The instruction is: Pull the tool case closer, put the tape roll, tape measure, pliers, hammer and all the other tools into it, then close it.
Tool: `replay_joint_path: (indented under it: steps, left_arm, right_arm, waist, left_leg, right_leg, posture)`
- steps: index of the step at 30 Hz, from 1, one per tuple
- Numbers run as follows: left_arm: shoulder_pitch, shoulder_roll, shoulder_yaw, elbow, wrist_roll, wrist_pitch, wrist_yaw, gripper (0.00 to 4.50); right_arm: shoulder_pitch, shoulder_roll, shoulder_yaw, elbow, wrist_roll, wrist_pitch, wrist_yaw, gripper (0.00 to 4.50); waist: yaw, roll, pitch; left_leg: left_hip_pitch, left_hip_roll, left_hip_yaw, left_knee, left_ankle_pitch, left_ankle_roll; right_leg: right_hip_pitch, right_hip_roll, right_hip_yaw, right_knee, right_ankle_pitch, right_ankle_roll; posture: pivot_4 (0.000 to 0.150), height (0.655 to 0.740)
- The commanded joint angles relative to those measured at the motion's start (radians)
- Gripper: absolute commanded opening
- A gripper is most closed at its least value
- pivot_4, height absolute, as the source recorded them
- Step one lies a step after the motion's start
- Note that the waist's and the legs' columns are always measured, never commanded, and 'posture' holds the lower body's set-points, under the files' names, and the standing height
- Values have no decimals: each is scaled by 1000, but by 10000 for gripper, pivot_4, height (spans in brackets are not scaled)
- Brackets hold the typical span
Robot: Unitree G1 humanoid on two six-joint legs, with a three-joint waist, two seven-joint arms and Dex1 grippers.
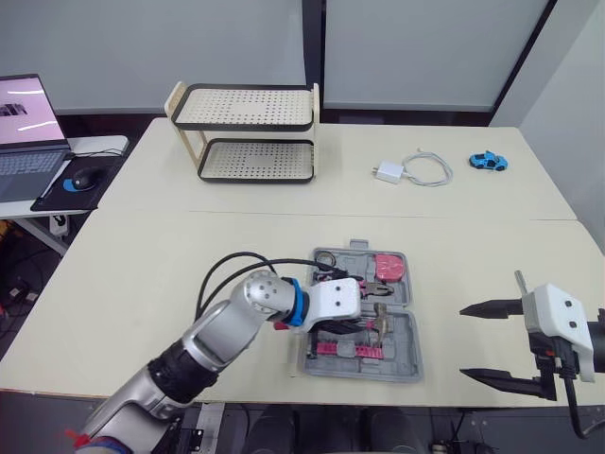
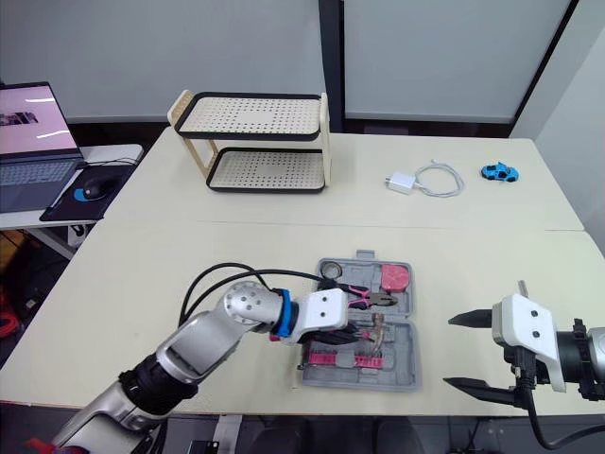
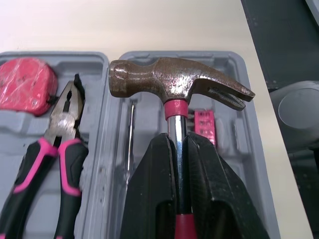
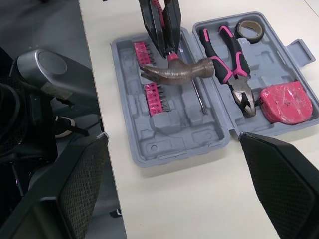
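Two cream tabletops meet at a seam. The near table carries the work, and the far table holds the bystanders.

- Tool case: grey, lying open flat near the front edge of the near table, hinge running left to right.
- Far half of the case: tape roll in the left corner, pliers with pink-and-black handles beside it, pink tape measure toward the right.
- Near half of the case: pink bit holders and a thin metal rod seated in the moulding.
- Left gripper: fingers pinched on the hammer at the shaft, just under the rusty head. The head sits over the near half. Cannot tell whether it touches the tray.
- Right gripper: fingers spread wide and holding nothing, over the near table to the right of the case and apart from it.
- Far table: two-tier perforated rack at the left, white charger with coiled cable, and a blue toy car at the right.
- Room: pale wall panels behind and dark floor. A side desk at the left has an open laptop and a mouse.
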Motion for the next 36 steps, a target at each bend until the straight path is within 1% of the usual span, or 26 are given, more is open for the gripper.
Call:
replay_joint_path:
  steps: [1,6,9,13,21,36]
  left_arm:
    - [-29,-64,-44,12,32,31,36,598]
    - [-40,-118,-93,50,67,67,57,598]
    - [-47,-150,-100,57,73,107,76,598]
    - [-51,-172,-113,89,94,116,95,598]
    - [-58,-195,-138,147,123,80,103,598]
    - [-66,-227,-152,189,143,61,92,598]
  right_arm:
    - [-3,-5,-32,-2,-2,-17,9,45000]
    - [2,-3,-35,-8,-6,-13,5,45000]
    - [9,0,-38,-11,-8,-14,4,45000]
    - [9,-1,-32,-12,-12,-15,-3,45000]
    - [1,-2,-19,-14,-16,-16,-14,45000]
    - [20,9,-20,-37,-23,-9,-26,45000]
  waist:
    - [-1,0,0]
    - [0,0,0]
    - [0,0,0]
    - [0,0,0]
    - [0,0,0]
    - [1,0,0]
  left_leg:
    - [0,0,0,0,0,0]
    - [0,0,0,1,0,0]
    - [0,0,0,1,0,0]
    - [0,0,-1,2,0,-1]
    - [0,0,-1,2,1,-2]
    - [0,0,-1,3,1,-2]
  right_leg:
    - [0,0,0,0,0,0]
    - [0,0,0,0,0,0]
    - [0,0,0,0,0,0]
    - [0,0,0,0,0,0]
    - [1,0,0,0,0,0]
    - [1,-1,0,0,0,0]
  posture:
    - [1500,7400]
    - [1500,7400]
    - [1500,7400]
    - [1500,7400]
    - [1500,7400]
    - [1500,7400]
